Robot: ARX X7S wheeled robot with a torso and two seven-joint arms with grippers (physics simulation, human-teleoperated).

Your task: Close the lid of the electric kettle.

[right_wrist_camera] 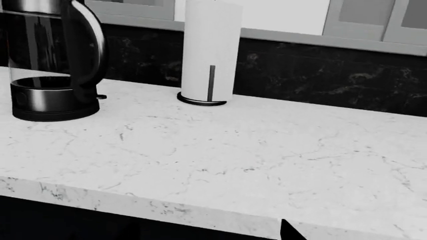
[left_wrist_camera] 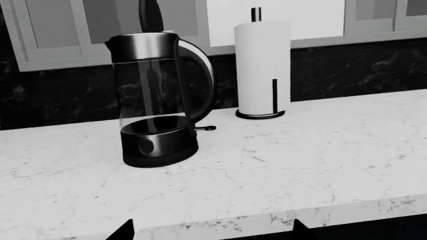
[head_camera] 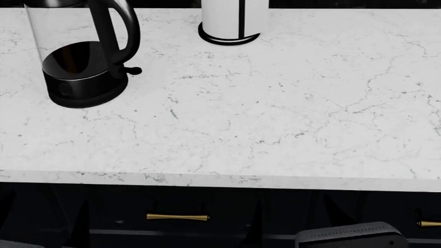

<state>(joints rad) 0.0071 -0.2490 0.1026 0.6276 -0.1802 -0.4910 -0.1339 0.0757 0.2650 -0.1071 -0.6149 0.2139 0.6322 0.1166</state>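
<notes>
The electric kettle (left_wrist_camera: 157, 95) stands on the white marble counter, a clear glass cylinder with a black base, black rim and curved handle. Its lid (left_wrist_camera: 151, 16) stands upright above the rim, open. The kettle also shows at the far left in the head view (head_camera: 81, 57) and in the right wrist view (right_wrist_camera: 47, 75), with its top cut off in both. My left gripper (left_wrist_camera: 212, 235) is open and empty, low before the counter's front edge. My right gripper (right_wrist_camera: 207, 236) shows one fingertip (right_wrist_camera: 287, 232) set wide; the other is lost against the dark cabinet.
A white paper towel roll on a black stand (left_wrist_camera: 261, 65) stands to the right of the kettle, near the dark backsplash. The counter (head_camera: 276, 129) stretches wide to the right. Dark drawers with brass handles (head_camera: 177, 217) lie below its front edge.
</notes>
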